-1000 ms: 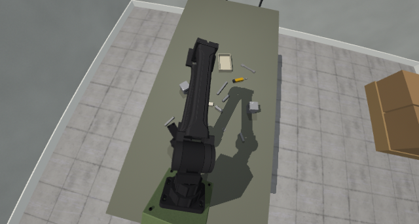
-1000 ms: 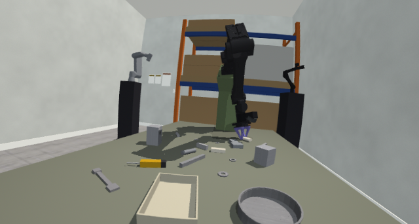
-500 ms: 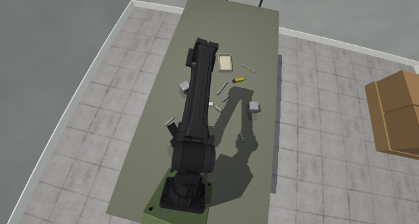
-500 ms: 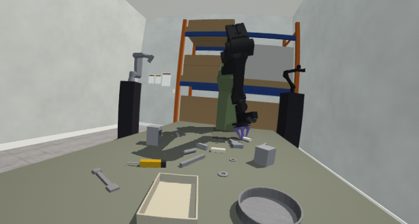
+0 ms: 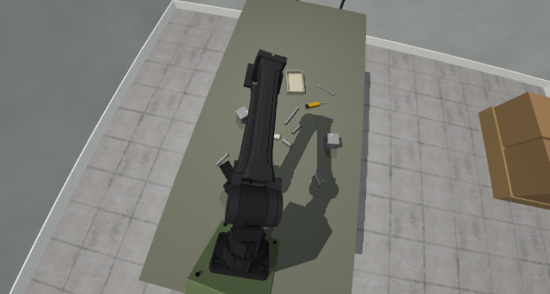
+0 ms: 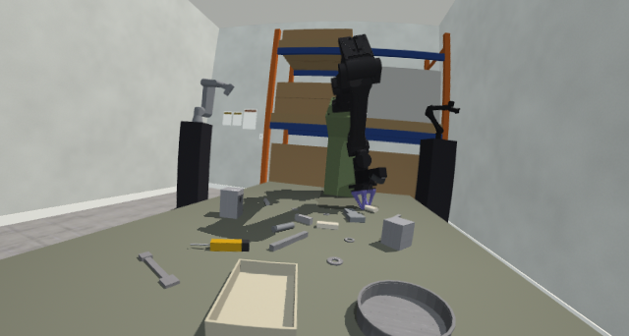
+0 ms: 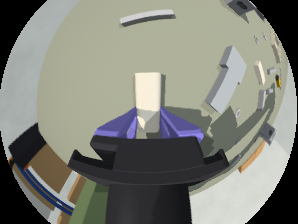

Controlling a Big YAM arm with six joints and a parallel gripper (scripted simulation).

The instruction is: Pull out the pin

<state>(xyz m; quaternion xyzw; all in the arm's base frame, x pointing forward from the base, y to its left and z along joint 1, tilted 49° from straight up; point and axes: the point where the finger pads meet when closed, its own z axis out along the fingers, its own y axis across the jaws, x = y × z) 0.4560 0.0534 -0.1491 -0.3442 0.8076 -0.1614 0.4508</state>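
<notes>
My gripper (image 6: 364,198) hangs low over the table near the robot's base, on the right side in the exterior view. Its purple fingers are shut on a short cream pin (image 7: 147,94), which sticks out ahead of them. The pin (image 6: 370,208) lies flat, close to the table top; I cannot tell if it touches. One grey block (image 6: 397,232) stands a little in front of the pin, apart from it. Another grey block (image 6: 231,202) stands far to the left. In the overhead view the arm (image 5: 258,126) hides most of the gripper.
A second cream pin (image 6: 326,224), several grey bars (image 6: 288,241) and two washers (image 6: 335,260) lie mid-table. A yellow tool (image 6: 227,245), a cream tray (image 6: 256,299), a round grey dish (image 6: 404,310) and a grey dumbbell part (image 6: 158,269) lie nearer the camera.
</notes>
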